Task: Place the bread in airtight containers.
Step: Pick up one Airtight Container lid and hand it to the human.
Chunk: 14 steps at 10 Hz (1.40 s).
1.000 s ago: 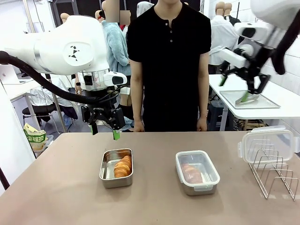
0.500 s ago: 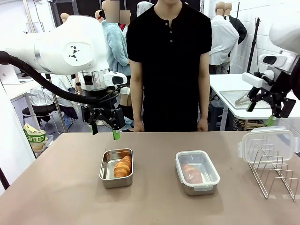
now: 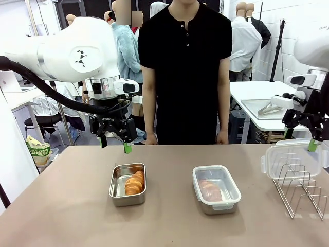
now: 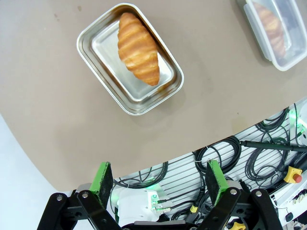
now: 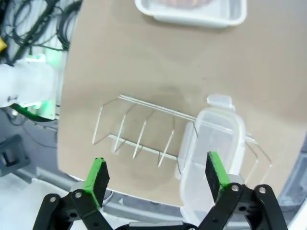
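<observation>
Swung down and outward over the last second: right hand (image 3: pixel 303 135), now low at the worktop's (image 3: pixel 72 206) right edge, just above the clear lid (image 3: pixel 294 157) propped on the wire rack (image 3: pixel 300 190). Fingers spread wide, nothing between them; green pads (image 5: pixel 97 175) straddling lid (image 5: pixel 211 143) and rack (image 5: pixel 139 136) from above in the right wrist view. Unmoved: left hand (image 3: pixel 114 143), hovering behind the open steel container (image 3: pixel 127 184), fingers likewise apart and empty. One golden ridged bread roll (image 3: pixel 134 182) lying inside that open pan, shown diagonally in the left wrist view (image 4: pixel 138 48) within the pan's rim (image 4: pixel 96 72). Second container (image 3: pixel 216 188) well to the right, lid snapped on, another roll (image 3: pixel 211 189) visible through the plastic. Standing at the far side, a person in black (image 3: pixel 185 72), arms down.
</observation>
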Tool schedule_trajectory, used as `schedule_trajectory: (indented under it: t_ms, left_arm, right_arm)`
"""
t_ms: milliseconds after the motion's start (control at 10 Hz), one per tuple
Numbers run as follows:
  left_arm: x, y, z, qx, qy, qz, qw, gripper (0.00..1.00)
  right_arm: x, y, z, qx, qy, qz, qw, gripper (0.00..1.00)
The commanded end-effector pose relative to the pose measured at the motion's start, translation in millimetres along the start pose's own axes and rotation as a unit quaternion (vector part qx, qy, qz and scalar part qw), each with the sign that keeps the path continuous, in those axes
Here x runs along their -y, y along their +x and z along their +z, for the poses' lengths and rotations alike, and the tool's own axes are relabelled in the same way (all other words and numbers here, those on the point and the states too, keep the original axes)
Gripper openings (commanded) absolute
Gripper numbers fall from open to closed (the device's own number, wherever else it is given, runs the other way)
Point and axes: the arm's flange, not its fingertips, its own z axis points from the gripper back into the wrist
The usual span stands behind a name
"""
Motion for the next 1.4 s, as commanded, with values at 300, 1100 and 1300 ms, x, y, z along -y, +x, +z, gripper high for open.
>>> schedule_trajectory:
  t_ms: [300, 1100, 1300]
  left_arm:
    - [-1, -1, 2, 0.0, 0.004, 0.001, 1.0, 1.0]
    - [-1, -1, 2, 0.0, 0.004, 0.001, 1.0, 1.0]
    - [-1, -1, 2, 0.0, 0.004, 0.001, 1.0, 1.0]
  right_arm:
    - [31, -6, -2, -0.104, -0.038, -0.055, 0.992, 1.0]
    - [67, -3, -17, -0.111, -0.03, -0.059, 0.992, 1.0]
    - [67, 0, -30, -0.102, -0.018, -0.058, 0.993, 1.0]
